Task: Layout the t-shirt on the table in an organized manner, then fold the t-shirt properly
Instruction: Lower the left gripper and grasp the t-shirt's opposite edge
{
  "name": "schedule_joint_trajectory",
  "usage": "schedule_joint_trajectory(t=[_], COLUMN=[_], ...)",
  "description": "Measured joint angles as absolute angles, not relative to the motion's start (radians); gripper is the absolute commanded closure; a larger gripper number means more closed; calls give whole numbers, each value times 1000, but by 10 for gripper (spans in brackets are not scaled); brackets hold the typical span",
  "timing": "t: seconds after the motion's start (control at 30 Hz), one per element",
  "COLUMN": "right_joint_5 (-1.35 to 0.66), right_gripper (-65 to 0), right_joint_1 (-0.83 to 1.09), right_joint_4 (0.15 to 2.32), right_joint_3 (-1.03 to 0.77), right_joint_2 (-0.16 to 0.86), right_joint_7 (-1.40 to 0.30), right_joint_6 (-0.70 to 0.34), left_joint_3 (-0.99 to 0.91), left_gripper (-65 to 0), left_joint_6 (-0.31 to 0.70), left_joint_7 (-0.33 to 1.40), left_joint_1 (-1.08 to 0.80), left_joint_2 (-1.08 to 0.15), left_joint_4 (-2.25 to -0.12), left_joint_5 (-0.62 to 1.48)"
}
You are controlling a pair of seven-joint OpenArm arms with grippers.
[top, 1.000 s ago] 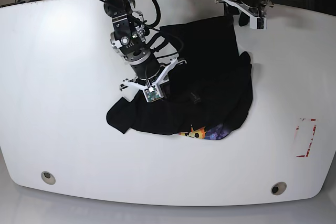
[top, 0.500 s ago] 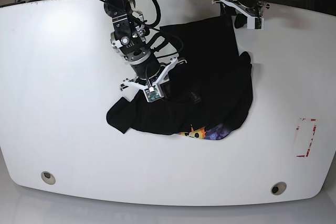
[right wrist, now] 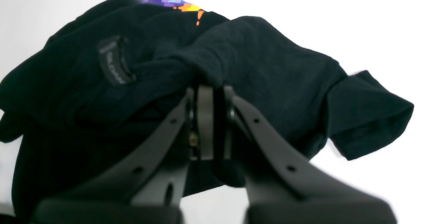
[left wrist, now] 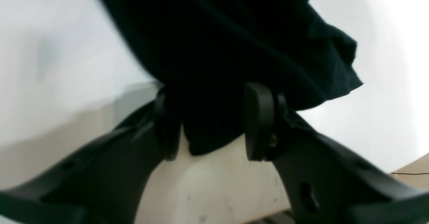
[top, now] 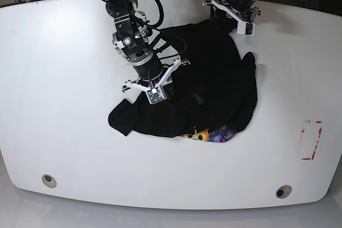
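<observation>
The black t-shirt (top: 214,73) lies crumpled on the white table (top: 64,105), its orange and purple print (top: 211,135) showing at the near edge. My right gripper (top: 162,99) holds a fold of the shirt's left part above the table. In the right wrist view it (right wrist: 209,93) is shut on a raised fold of the t-shirt (right wrist: 268,70), beside the neck label (right wrist: 114,65). My left gripper (top: 233,22) is at the shirt's far right corner. In the left wrist view its jaws (left wrist: 211,127) stand apart, with a corner of the t-shirt (left wrist: 218,50) between them, against the left finger (left wrist: 167,130).
Two grey grommet holes (top: 48,180) (top: 283,191) sit near the front edge. A red-outlined rectangle (top: 311,140) marks the right side. Black cables (top: 160,9) trail along the right arm. The table's far edge runs just behind the left gripper.
My left gripper has slid left along the far edge and its jaws have narrowed a little; the shirt's far right corner shifted left with it. The right arm has not moved.
</observation>
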State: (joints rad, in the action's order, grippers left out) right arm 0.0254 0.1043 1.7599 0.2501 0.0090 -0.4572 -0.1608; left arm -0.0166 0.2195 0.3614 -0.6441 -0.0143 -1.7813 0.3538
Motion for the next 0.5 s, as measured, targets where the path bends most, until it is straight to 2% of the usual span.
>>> schedule_joint_trajectory(t=[0.1,0.13,0.5], right_joint_5=[25,25,25], right_gripper=[0,0,0], right_joint_1=[104,104,107], right_joint_4=[1760,1760,1761], right_joint_3=[250,250,249], right_joint_2=[9,9,9], right_joint_7=[-457,-457,-457], right_joint_6=[-161,-161,-160], left_joint_3=[-17,-17,-15], left_gripper=[-74,-3,0], left_joint_6=[218,217,229], left_joint_7=[362,361,339], left_joint_1=[-628,-625,-597], left_joint_2=[-14,-14,-20], left_joint_4=[-1766,-1761,-1716], left_joint_5=[355,356,373])
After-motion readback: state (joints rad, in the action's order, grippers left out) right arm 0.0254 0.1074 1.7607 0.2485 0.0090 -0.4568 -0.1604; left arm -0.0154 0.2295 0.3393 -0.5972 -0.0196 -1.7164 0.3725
